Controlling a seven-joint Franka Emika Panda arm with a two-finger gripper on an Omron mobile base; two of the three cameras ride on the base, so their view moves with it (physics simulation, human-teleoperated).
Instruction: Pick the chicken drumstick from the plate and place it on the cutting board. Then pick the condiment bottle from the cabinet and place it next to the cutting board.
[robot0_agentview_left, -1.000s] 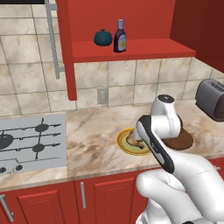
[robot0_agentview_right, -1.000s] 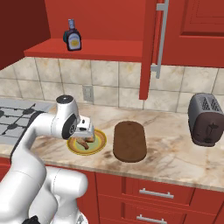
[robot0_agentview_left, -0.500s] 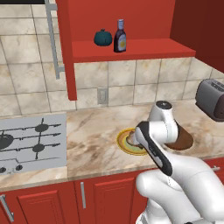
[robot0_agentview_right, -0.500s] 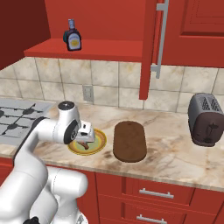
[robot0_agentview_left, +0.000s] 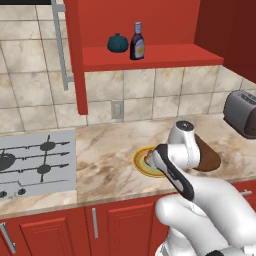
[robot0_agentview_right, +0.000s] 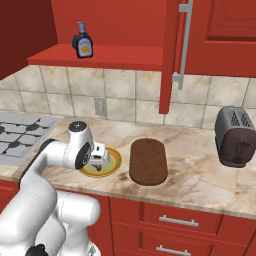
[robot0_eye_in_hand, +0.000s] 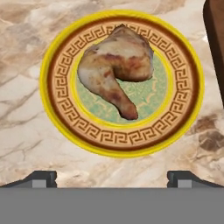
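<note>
On the marble counter (robot0_agentview_right: 195, 170), the plate (robot0_eye_in_hand: 57, 109) sits just left of the cutting board (robot0_agentview_right: 148, 160) as the right base view shows them, the two close together but apart. At the plate's greenish centre lies the chicken drumstick (robot0_eye_in_hand: 117, 65), golden-brown, its thick end toward the top of the hand view and its narrow bone end pointing down and to the right. It rests flat and nothing touches it.

Directly above the plate hangs the gripper (robot0_eye_in_hand: 112, 178), facing down at it. Its two dark fingertips (robot0_eye_in_hand: 40, 178) stand far apart at the bottom corners of the hand view, jaws spread to their widest, with only bare counter and plate rim between them; they hold nothing. From the right base view the gripper (robot0_agentview_right: 99, 156) sits low over the plate's near part, and from the left base view the white arm covers the right part of the plate (robot0_agentview_left: 141, 165) and part of the cutting board (robot0_agentview_left: 207, 157).

Up on the open red shelf of the cabinet (robot0_agentview_left: 150, 56) stands the condiment bottle (robot0_agentview_left: 137, 41), upright, with a round teal object (robot0_agentview_left: 117, 43) just beside it. A toaster (robot0_agentview_right: 235, 136) stands on the counter well to the right of the board, and a hob (robot0_agentview_left: 35, 162) lies to the left of the plate.
</note>
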